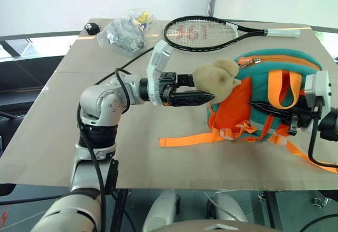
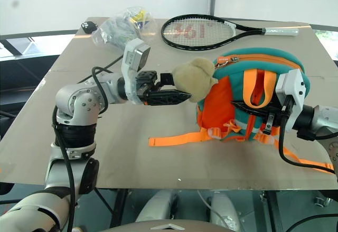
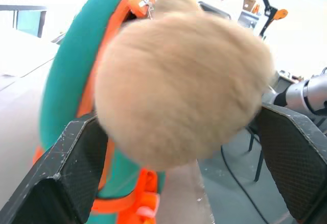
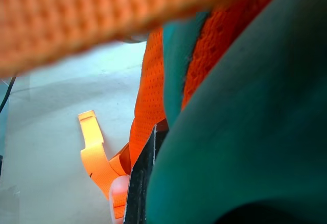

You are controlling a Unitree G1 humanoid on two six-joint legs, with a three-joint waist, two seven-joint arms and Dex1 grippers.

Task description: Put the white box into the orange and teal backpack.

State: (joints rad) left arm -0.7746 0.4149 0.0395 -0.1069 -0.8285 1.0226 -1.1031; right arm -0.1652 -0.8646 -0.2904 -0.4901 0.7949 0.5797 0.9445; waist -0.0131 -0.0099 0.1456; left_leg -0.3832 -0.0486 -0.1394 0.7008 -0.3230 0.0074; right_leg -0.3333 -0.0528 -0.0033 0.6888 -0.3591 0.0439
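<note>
Beige and flat, the tabletop [image 1: 63, 137] carries the orange and teal backpack [image 1: 259, 92], which stands upright near its right side, one orange strap [image 1: 187, 138] lying loose toward the middle. Its tan plush bear [image 1: 214, 81] hangs on the side facing the left gripper [image 1: 203, 88], whose black fingers [image 3: 76, 173] are spread wide on either side of the bear, without pressing it. On the right side, the right gripper [image 1: 269, 108] is clenched on the backpack, at the teal fabric below the orange handle. Behind lie a tennis racket [image 1: 211, 31] and a clear plastic bag [image 1: 127, 31].
</note>
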